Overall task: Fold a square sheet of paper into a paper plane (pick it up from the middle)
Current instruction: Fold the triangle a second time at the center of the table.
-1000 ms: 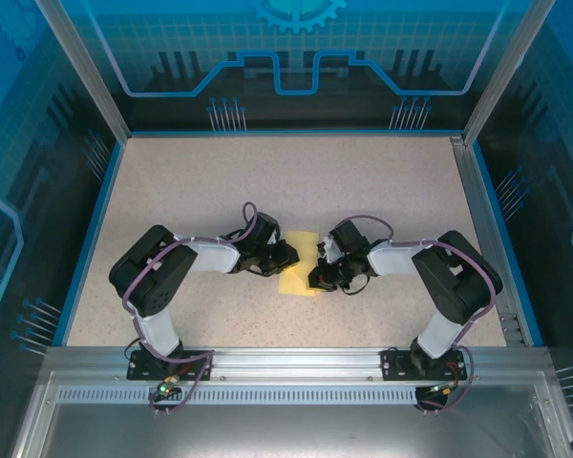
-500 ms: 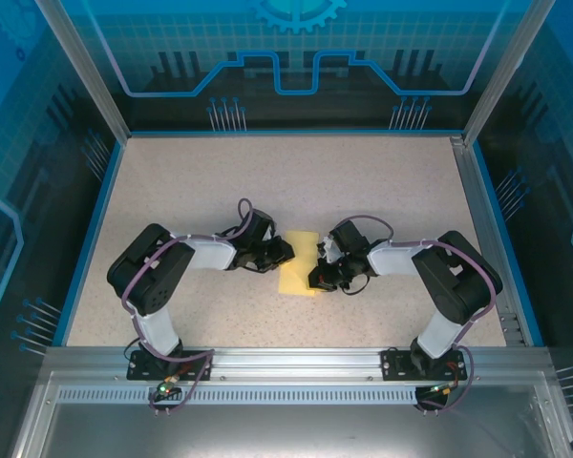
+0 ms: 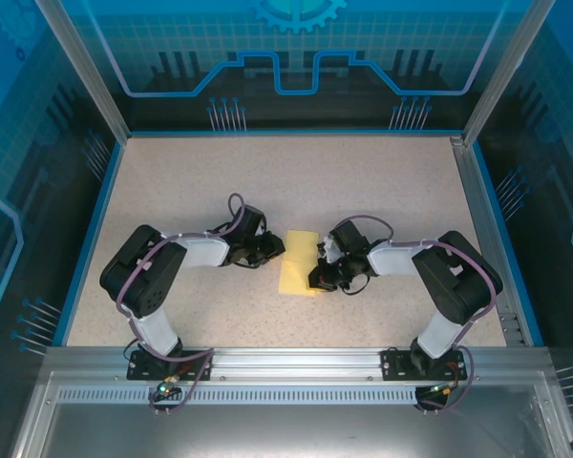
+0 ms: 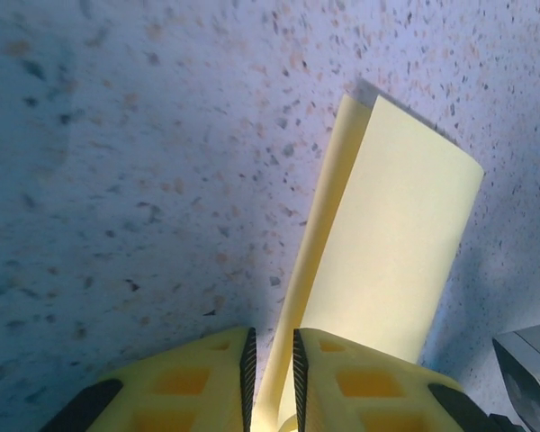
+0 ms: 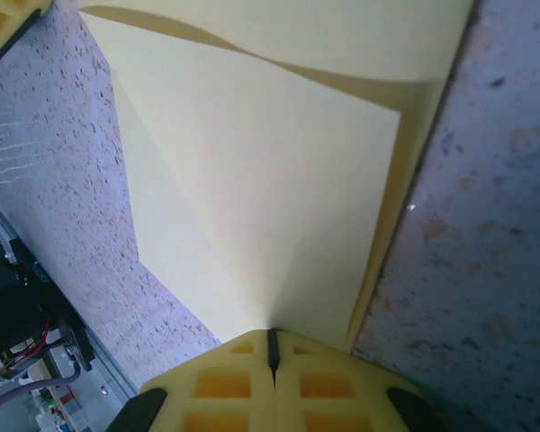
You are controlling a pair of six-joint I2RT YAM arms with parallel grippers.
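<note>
- Speckled beige table (image 3: 191,191) fills the floor of a booth with blue translucent walls (image 3: 296,57).
- Near the middle of that table lies the square sheet of paper (image 3: 299,260), folded over into a tall yellow rectangle, between the two arms' tips.
- Seen from the left wrist, the paper (image 4: 396,252) has a doubled layer along its left side, and that edge runs down into the narrow gap of the left gripper (image 4: 270,373).
- Its yellow fingers (image 4: 198,382) stand slightly apart; whether they press on the paper I cannot tell.
- From above, the left gripper (image 3: 275,250) sits at the paper's left edge.
- The right gripper (image 3: 319,277) is at the paper's lower right edge.
- In the right wrist view, the right gripper (image 5: 272,360) has its jaws clenched together, pinching the paper (image 5: 270,198), whose upper layer bows up off the lower one.
- Both black-and-white arms reach inward from an aluminium rail (image 3: 286,363) along the near edge.
</note>
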